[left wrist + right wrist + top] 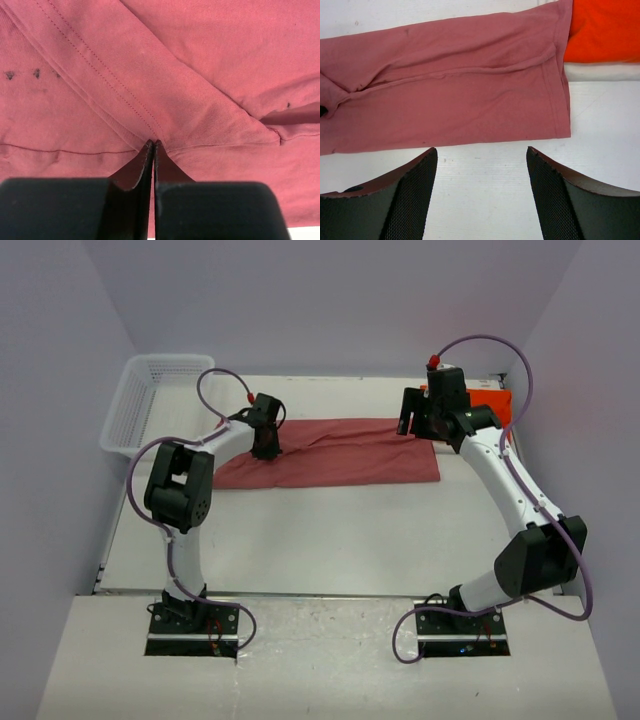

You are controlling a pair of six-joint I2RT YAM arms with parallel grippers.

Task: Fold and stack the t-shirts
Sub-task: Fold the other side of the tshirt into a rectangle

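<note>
Rose-red t-shirt (330, 452) lies as a long folded band, left to right, across the far half of the surface (330, 540). Orange t-shirt (605, 30) sits just past its right end, with a white strip (600, 71) under it, probably the white t-shirt.

Left jaws: shut on a small pinch of the rose-red cloth near the band's left end, right where a stitched hem runs in. The cloth tents up to the tips.

Right jaws: wide, holding nothing, hanging above the band's right end. The right hem and its near corner lie below and just ahead of the tips, with bare surface directly between them.

Step in hand, as judged: adjusting the folded cloth near the left end while the right jaws wait.

- Check that the left pinch takes every layer, not only the top hem.
- Bring the right jaws forward and down onto the near right corner, clear of the orange t-shirt.
- Lift both ends evenly so that the band keeps its creases.
</note>
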